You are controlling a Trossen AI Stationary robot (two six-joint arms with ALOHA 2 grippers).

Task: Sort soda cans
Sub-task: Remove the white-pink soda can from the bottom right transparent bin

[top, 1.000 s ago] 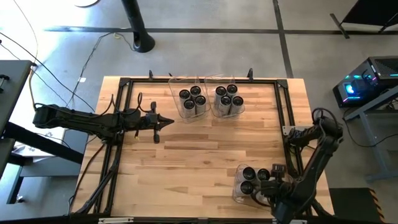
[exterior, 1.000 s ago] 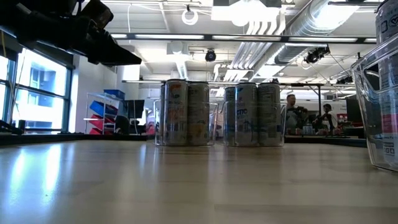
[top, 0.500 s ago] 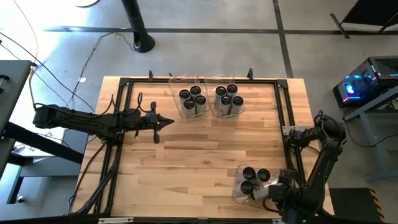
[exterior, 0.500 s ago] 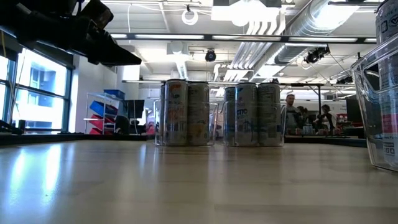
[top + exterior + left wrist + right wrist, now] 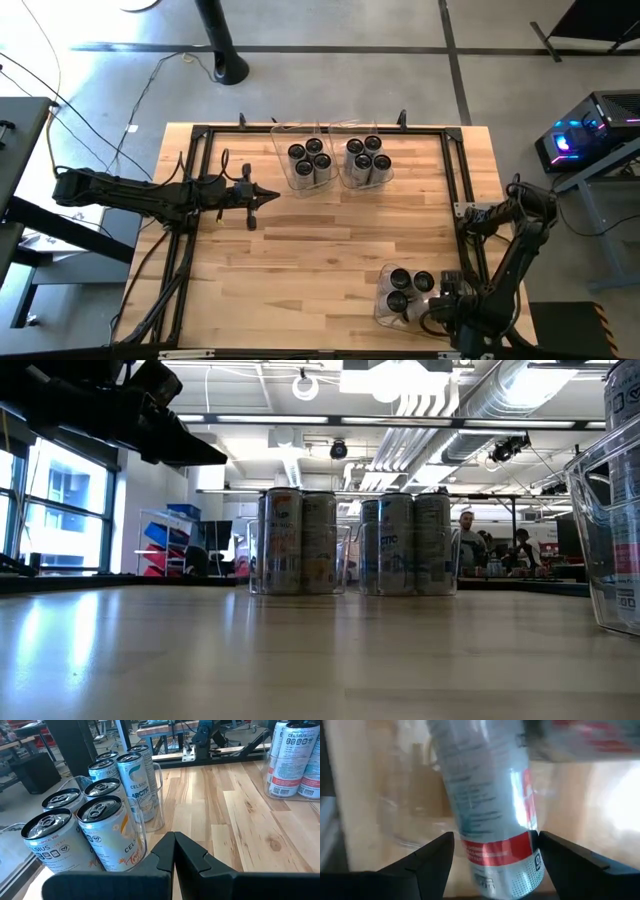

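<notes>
Two clear plastic rectangular bins [image 5: 340, 160] at the far edge of the pale wooden counter [image 5: 320, 250] each hold four pale, black-rimmed soda cans [image 5: 309, 159], so most sorting looks done. A third clear bin [image 5: 388, 298] near the front right keeps three more. The right end effector [image 5: 492, 855] sits beside it, fingers spread wide around a red-banded white can [image 5: 490, 820], seemingly gripping it. The left end effector [image 5: 174, 851] hovers fully closed and empty, left of the sorted bins.

Bright ceiling lights w/ window glare, low view; right wrist pic motion-blurred
</notes>
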